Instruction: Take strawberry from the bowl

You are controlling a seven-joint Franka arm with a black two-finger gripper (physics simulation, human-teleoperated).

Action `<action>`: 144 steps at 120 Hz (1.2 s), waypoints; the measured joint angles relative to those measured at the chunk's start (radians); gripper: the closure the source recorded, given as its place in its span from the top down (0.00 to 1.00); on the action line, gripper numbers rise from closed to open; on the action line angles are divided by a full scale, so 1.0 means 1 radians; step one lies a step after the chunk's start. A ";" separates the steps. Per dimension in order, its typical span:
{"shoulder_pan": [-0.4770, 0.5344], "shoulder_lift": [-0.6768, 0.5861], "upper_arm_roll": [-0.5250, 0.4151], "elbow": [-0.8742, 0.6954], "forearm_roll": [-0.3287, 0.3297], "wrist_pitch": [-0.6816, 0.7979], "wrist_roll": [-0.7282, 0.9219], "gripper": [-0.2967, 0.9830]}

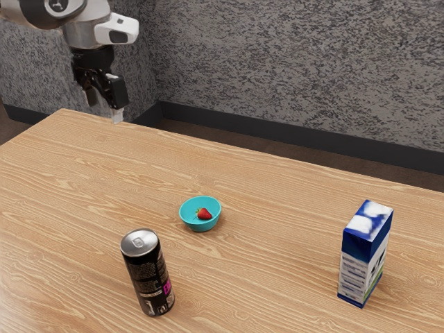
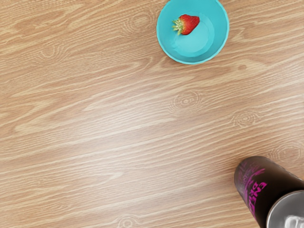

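Observation:
My gripper (image 1: pixel 104 107) hangs high at the exterior view's upper left, open, its two fingers apart and nothing between them. It is well away from the small turquoise bowl (image 1: pixel 189 214) in the middle of the table. A red strawberry (image 1: pixel 204 214) lies inside that bowl. In the wrist view the bowl (image 2: pixel 177 53) appears at the upper edge, partly cut off, and the strawberry (image 2: pixel 189 24) rests on its side with green leaves showing.
A black drink can (image 1: pixel 147 274) stands upright near the bowl, also seen as a dark can (image 2: pixel 260 183) in the wrist view. Toward the exterior view's right stands a blue and white carton (image 1: pixel 363 253). The wooden table (image 1: pixel 277 208) has its far edge before a grey wall.

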 joint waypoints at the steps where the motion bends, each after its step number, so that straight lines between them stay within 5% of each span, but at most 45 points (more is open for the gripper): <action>1: -0.001 0.000 0.000 0.000 0.000 0.002 -0.001 0.77; 30: -0.009 0.002 -0.002 -0.054 -0.003 0.036 -0.025 0.77; 50: -0.036 0.112 -0.009 -0.197 0.012 0.138 -0.024 0.77; 80: -0.038 0.293 -0.017 -0.223 0.019 0.352 0.108 0.76; 107: -0.043 0.469 -0.038 -0.160 0.099 0.544 0.258 0.75; 144: -0.051 0.502 -0.035 -0.191 0.080 0.718 0.475 0.67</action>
